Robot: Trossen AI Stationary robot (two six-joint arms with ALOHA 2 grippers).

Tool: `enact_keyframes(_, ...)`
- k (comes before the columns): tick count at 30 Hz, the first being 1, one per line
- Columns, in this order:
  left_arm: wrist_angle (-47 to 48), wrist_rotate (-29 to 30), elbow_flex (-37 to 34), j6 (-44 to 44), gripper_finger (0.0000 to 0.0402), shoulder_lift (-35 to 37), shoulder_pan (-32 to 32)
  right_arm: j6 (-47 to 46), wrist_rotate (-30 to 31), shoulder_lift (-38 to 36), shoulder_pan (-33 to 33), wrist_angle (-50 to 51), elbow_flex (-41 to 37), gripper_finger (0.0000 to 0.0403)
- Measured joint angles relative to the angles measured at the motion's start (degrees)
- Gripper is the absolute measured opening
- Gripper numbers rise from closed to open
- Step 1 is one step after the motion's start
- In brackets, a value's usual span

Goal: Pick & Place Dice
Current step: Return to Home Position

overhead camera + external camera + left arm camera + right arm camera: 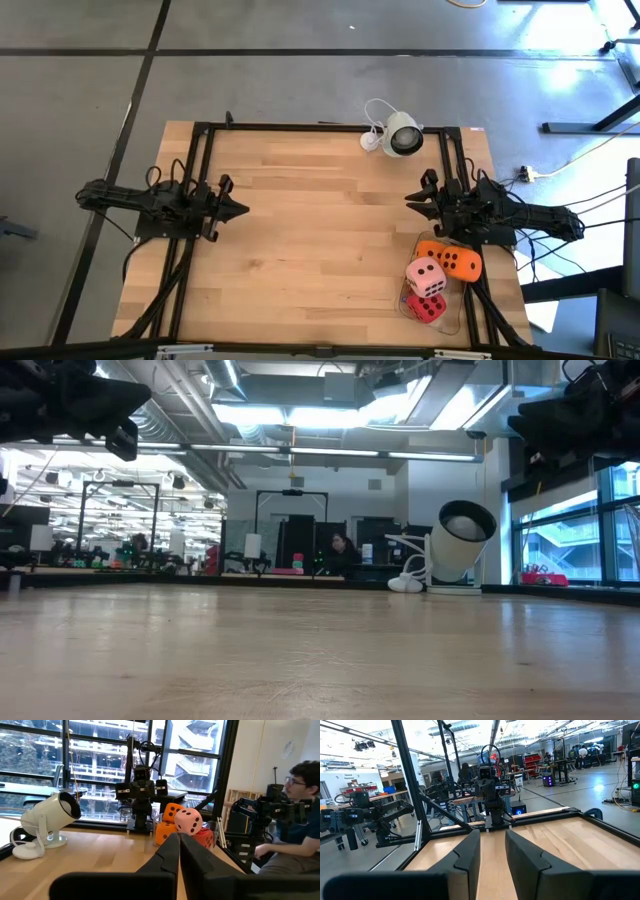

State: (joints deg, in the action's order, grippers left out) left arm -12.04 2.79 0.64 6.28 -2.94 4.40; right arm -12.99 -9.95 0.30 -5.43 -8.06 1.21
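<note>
Four dice lie heaped near the table's right near corner: two orange ones [452,260] [169,813], a pale pink one [425,275] [188,820] resting on top of the others, and a red one [428,306] [204,838]. My left gripper [238,209] [179,845] hovers over the table's left side, shut and empty, pointing toward the right. My right gripper [410,200] [492,847] hovers over the right side, just beyond the dice, open and empty, pointing left.
A white round lamp [402,136] [462,542] [50,815] on a stand sits at the far edge, right of centre. A clear tray edge [448,322] shows by the red die. Bare wood [320,230] spans the middle. A person [295,820] sits beyond the right edge.
</note>
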Motion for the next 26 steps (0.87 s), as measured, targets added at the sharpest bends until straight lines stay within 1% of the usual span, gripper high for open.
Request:
enact_keyframes(19, 0.0, 0.0, 0.0, 0.0, 0.0015, 0.0, 0.0, 0.0, 0.0, 0.0, 0.0, 0.0, 0.0, 0.0094)
enact_keyframes(26, 0.0, 0.0, 0.0, 0.0, 0.0011, 0.0, 0.0, 0.0, 0.0, 0.0, 0.0, 0.0, 0.0, 0.0094)
